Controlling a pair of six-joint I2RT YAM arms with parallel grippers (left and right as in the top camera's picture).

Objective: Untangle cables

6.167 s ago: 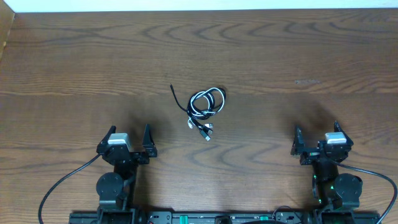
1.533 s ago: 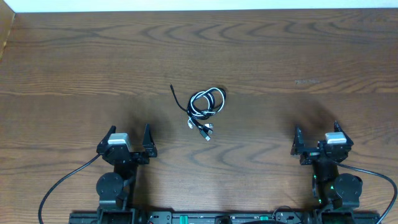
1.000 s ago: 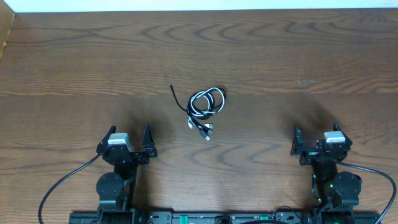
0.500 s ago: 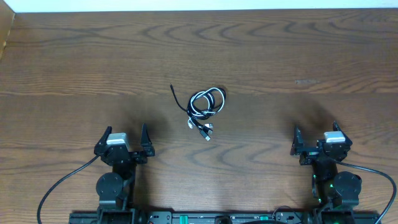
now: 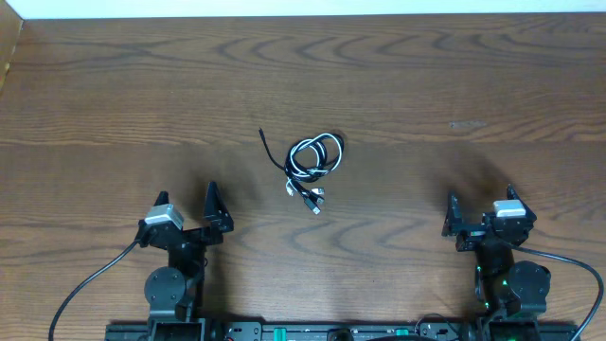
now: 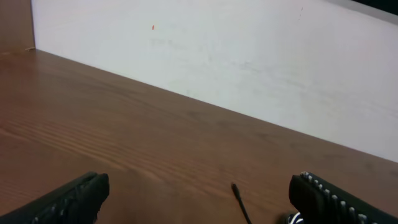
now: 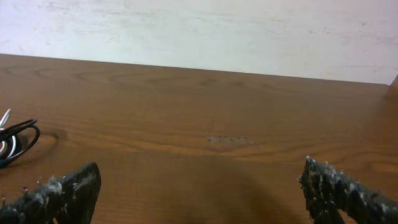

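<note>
Now my left hand has swung since half a second ago: seen from overhead it has turned and slid a little toward the table's left edge, so its two fingers no longer point straight up the table but angle away from the bundle. My right hand sits where it was, and the cables have not shifted at all.

Both hands are spread wide and hold nothing. In the left wrist view the left hand shows only its two dark, ridged fingertips at the bottom corners, wood and a bit of the cables between them. The right hand looks the same from its own camera: two black, toothed pads far apart, touching nothing.

The cables lie near the middle of the table, well apart from both hands, wound together into a small round coil. The black cable is thin and matte, with one free end trailing out from the coil up and to the left; that tip also shows between my left fingers. The white cable is looped inside the same coil, and small plug ends stick out just below it. From the right wrist, a black loop of the coil peeks in at the left edge.

The table is dark brown wood with a strong wavy grain, and a pale, scuffed wall rises behind it.
</note>
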